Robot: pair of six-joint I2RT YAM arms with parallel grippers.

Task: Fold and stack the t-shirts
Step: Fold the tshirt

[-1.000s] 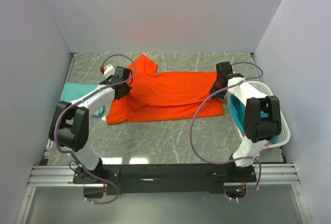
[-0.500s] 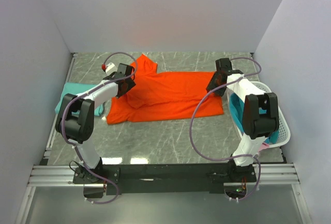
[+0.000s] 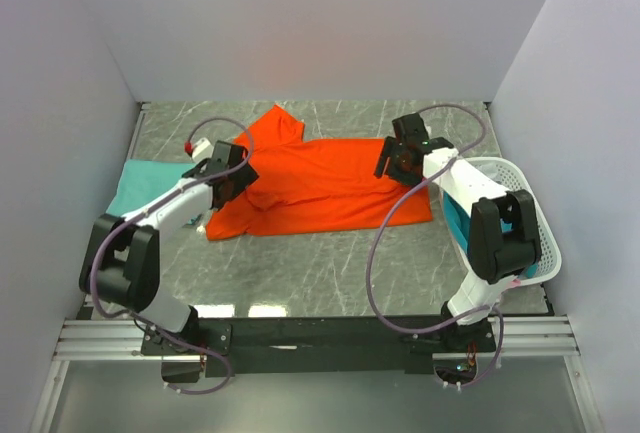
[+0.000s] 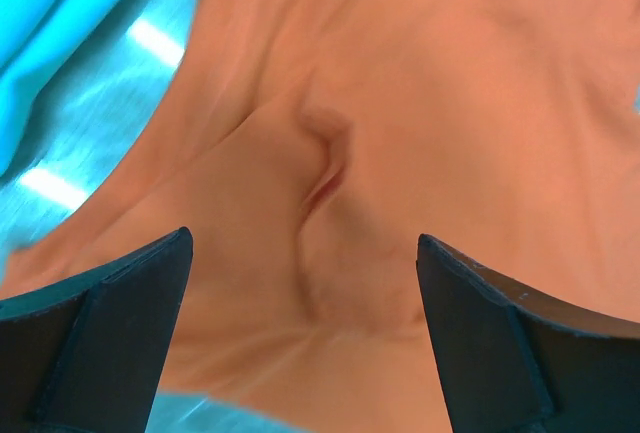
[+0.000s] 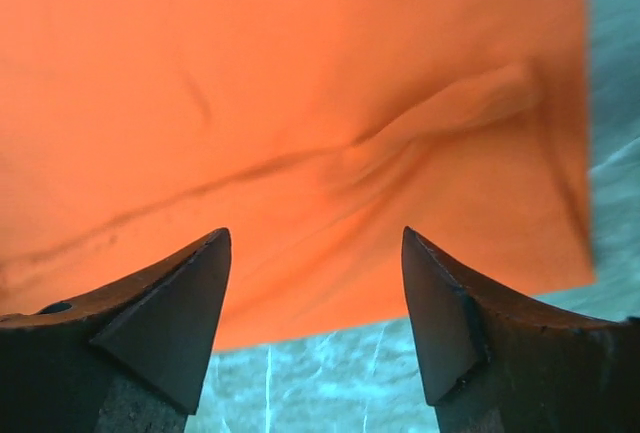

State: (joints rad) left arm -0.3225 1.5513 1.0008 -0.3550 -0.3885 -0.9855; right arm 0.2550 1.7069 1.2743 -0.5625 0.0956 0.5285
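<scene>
An orange-red t-shirt [image 3: 330, 181] lies partly folded across the middle of the table, one sleeve pointing toward the back. My left gripper [image 3: 238, 175] hovers open over its left end, and the wrist view shows wrinkled orange cloth [image 4: 330, 153] between the wide-apart fingers [image 4: 110, 333], with nothing held. My right gripper [image 3: 392, 163] is open over the shirt's right part; its fingers [image 5: 165, 318] frame the shirt's edge [image 5: 300, 133] and bare table. A teal t-shirt [image 3: 140, 185] lies flat at the far left, also seen as teal cloth [image 4: 50, 23] in the left wrist view.
A white lattice basket [image 3: 540, 253] stands at the right edge with teal cloth [image 3: 458, 215] inside. The marble table [image 3: 330, 263] shows bare in front of the shirt. Walls close in the left, back and right sides.
Both grippers have opened and let go of the orange-red shirt. The right gripper has moved left over the shirt, and the left gripper has shifted slightly.
</scene>
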